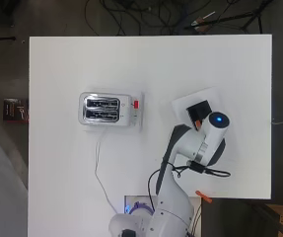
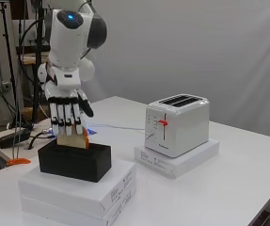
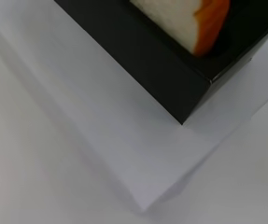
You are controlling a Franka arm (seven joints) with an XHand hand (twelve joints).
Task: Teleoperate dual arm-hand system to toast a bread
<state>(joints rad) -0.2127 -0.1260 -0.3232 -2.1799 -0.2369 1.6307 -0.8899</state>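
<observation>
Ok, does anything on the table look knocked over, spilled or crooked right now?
Nothing stands out. The toaster sits upright and square on its white box, both slots empty. The black box rests flat on stacked white boxes, with the bread slice standing in it under the hand.

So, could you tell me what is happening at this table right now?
The robot hand is reaching down into a black box that sits on stacked white boxes. Its fingers are straight and lie against a slice of bread standing upright in the box. The white toaster stands apart on its own white box, slots empty, red lever up. No bread has gone in yet.
</observation>
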